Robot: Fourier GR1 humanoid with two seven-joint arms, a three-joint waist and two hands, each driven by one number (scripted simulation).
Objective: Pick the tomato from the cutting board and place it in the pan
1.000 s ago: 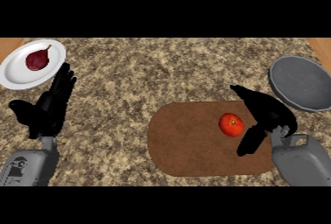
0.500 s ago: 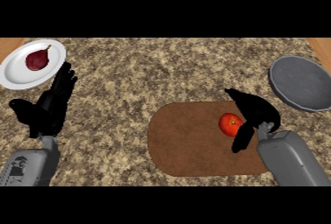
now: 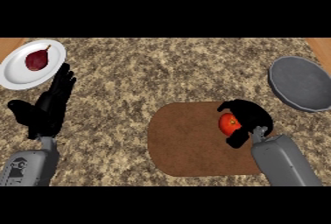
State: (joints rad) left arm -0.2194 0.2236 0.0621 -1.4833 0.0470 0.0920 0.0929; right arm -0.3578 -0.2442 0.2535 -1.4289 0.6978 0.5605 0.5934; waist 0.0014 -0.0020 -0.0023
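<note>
Worktop (image 3: 161, 74): speckled brown-and-cream stone surface filling the view.

Cutting board (image 3: 187, 144): brown, rounded corners, lying flat on the worktop at centre-right, near side.

Tomato (image 3: 228, 124): red, resting on the right part of the cutting board, partly covered by the right hand.

Right hand (image 3: 249, 116): black, entering from the lower right on a grey forearm. Fingers arch over the far and right side of the tomato; the thumb sits at its near side. The hand appears clamped round the tomato, though actual contact is hard to confirm from this angle. The tomato still seems to sit on the board.

Pan (image 3: 301, 83): grey, round, at the right edge of the worktop, just beyond the board's far right corner, apart from hand and tomato.

Plate (image 3: 19, 74): white, round, at the far left. It carries one dark red fruit (image 3: 36, 59) with a short stem.

Left hand (image 3: 50, 105): black, at the left, fingers straight and apart, tips just beside the plate's near rim, holding nothing.
</note>
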